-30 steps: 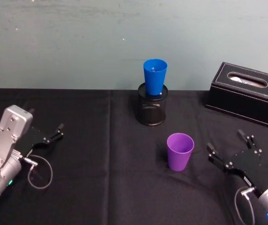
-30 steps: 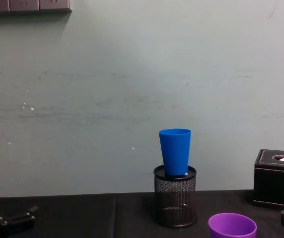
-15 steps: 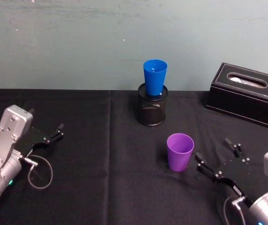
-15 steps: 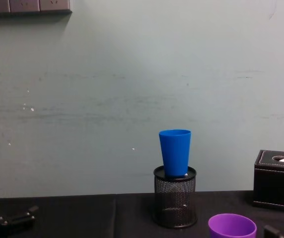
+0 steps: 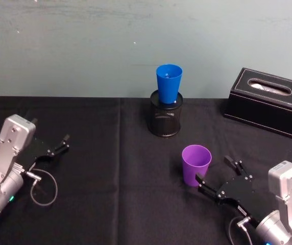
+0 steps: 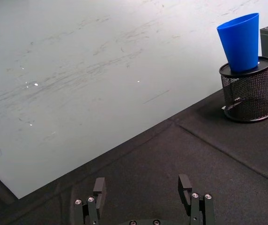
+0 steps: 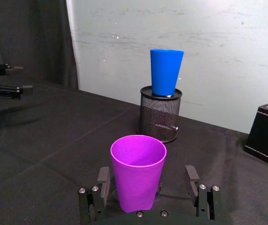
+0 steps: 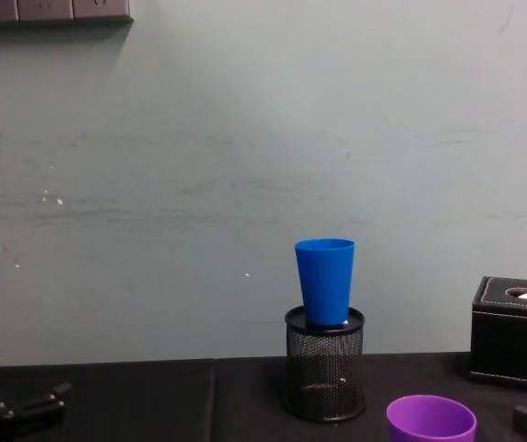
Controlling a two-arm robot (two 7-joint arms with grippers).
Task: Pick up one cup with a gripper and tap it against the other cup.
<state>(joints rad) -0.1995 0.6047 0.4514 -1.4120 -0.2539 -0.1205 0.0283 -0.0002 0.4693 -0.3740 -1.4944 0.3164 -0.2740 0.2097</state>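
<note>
At 5 o'clock on the black-clothed table [image 5: 110,204]: purple cup [image 5: 196,164], upright, mouth up, standing free. Just beside it at 4 o'clock: right gripper [image 5: 214,170], low over the cloth, fingers spread wide with the cup's base between them and a gap on each side in the right wrist view. Reads as the approach to a side grasp, set low on the wall, probably to leave the rim free for tapping. At 11 o'clock from the purple cup, well apart: blue cup [image 5: 168,84], standing upright on the flat closed top of a black mesh pen holder [image 5: 165,122], hence raised above the cloth. Likely calls for a lift before any tap. At 9 o'clock: left gripper [image 6: 142,186], parked, fingers spread, holding nothing. At 2 o'clock: black tissue box [image 5: 268,102], clear of the likely path.
</note>
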